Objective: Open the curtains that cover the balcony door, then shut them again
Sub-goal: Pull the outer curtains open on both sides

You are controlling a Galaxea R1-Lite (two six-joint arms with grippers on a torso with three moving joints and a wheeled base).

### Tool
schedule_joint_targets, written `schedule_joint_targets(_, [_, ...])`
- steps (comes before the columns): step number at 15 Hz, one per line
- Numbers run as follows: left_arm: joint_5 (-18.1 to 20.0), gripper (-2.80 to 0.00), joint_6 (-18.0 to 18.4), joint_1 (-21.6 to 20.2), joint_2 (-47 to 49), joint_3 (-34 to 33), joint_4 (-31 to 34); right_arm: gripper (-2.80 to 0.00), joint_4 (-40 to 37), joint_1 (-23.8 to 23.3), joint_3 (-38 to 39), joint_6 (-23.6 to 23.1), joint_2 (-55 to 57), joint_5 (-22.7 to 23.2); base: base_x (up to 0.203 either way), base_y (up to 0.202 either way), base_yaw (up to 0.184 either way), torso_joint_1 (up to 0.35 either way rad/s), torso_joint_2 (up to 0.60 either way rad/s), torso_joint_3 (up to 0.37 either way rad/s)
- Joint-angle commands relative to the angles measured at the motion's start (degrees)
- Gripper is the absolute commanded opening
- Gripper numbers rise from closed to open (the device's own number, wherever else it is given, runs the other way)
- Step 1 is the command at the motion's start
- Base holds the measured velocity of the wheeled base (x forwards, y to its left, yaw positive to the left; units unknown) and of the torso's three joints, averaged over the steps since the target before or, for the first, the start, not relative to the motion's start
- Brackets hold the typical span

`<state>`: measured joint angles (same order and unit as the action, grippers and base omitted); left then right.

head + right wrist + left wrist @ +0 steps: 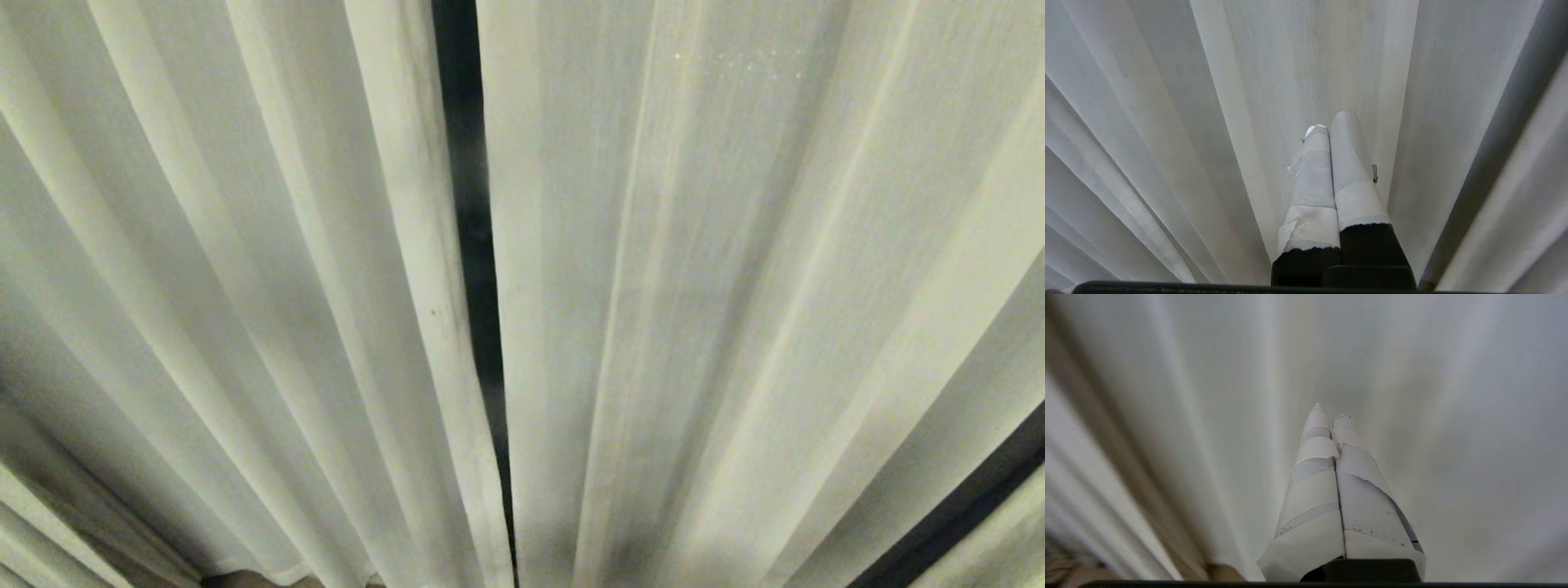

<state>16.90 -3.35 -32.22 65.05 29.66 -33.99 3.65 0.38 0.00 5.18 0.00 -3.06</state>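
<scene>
Facing the curtains (735, 327) at close range; they fill the head view, two cream panels meeting at a narrow dark slit where the balcony door (469, 163) shows through. Left pincer (1331, 412): taped fingers pressed together, nothing between them, tips close to the left panel's pleats. Right pincer (1331, 120): fingers together, empty, pointed at the right panel. Judgement: the curtains are not yet opened. To do the step well, slip the closed tips into the slit and sweep each panel's inner edge sideways, without snagging a pleat. No brands, labels or writing readable.
</scene>
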Motion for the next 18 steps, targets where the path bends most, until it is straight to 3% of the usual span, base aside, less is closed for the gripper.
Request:
schedule_joint_targets(1, [-0.06, -2.8, 0.02, 5.54, -2.99, -2.83, 2.01, -2.8, 0.04, 0.04, 0.0, 0.01, 0.0, -0.02, 0.0, 0.0, 0.0, 0.0, 0.0, 0.0])
schedule_joint_targets(6, [-1.6, -2.8, 0.15, 16.78, -13.89, -12.22, 9.42, -2.8, 0.04, 0.04, 0.0, 0.01, 0.0, -0.02, 0.0, 0.0, 0.0, 0.0, 0.0, 0.0])
schedule_joint_targets(10, [-8.63, -2.8, 0.21, 25.65, -25.94, -20.88, 13.47, -2.8, 0.04, -0.03, 0.0, 0.01, 0.0, -0.02, 0.0, 0.0, 0.0, 0.0, 0.0, 0.0])
schedule_joint_targets(13, [-12.51, -2.8, 0.99, 27.56, -37.4, -26.76, 15.68, -2.8, 0.04, -0.03, 0.0, 0.01, 0.0, -0.02, 0.0, 0.0, 0.0, 0.0, 0.0, 0.0])
schedule_joint_targets(16, [-16.23, -2.8, 2.19, 28.01, -48.83, -28.92, 23.22, -2.8, 0.04, 0.05, 0.0, 0.01, 0.0, -0.02, 0.0, 0.0, 0.0, 0.0, 0.0, 0.0])
schedule_joint_targets(18, [-16.65, -2.8, 5.36, 28.15, -49.68, -29.55, 28.99, -2.8, 0.04, 0.03, 0.0, 0.01, 0.0, -0.02, 0.0, 0.0, 0.0, 0.0, 0.0, 0.0])
